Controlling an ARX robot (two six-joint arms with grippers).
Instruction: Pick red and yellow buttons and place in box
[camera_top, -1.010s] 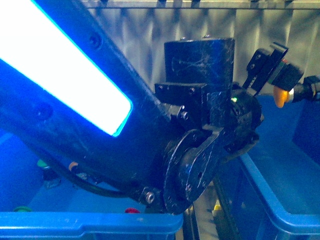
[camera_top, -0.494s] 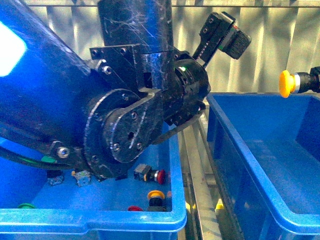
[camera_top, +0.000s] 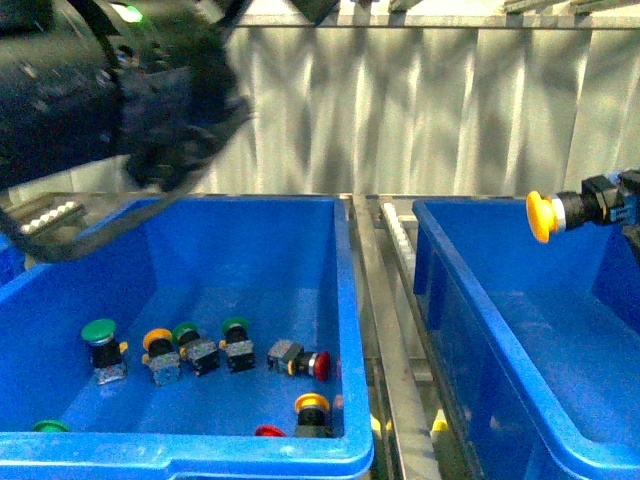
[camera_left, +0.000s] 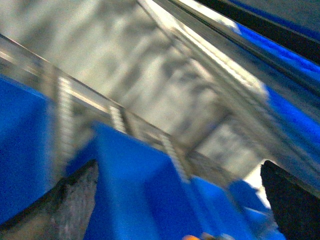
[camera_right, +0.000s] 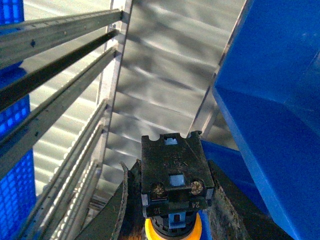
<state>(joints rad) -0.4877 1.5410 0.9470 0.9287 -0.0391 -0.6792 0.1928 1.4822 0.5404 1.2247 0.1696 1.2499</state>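
The front view shows two blue bins side by side: the left bin (camera_top: 345, 300) holds the loose buttons, and the box (camera_top: 450, 300) sits to its right. The left arm (camera_top: 110, 90) fills the upper left corner there; its gripper is out of frame, and the blurred left wrist view shows that the fingers are spread. Above the box, the right gripper (camera_top: 600, 205) pinches a yellow button (camera_top: 541, 217). Only the right wrist view shows that button's black body (camera_right: 172, 172) clamped between the fingers (camera_right: 127, 205). In the left bin lie a red button (camera_top: 318, 364), another yellow one (camera_top: 311, 404) and green buttons (camera_top: 98, 332).
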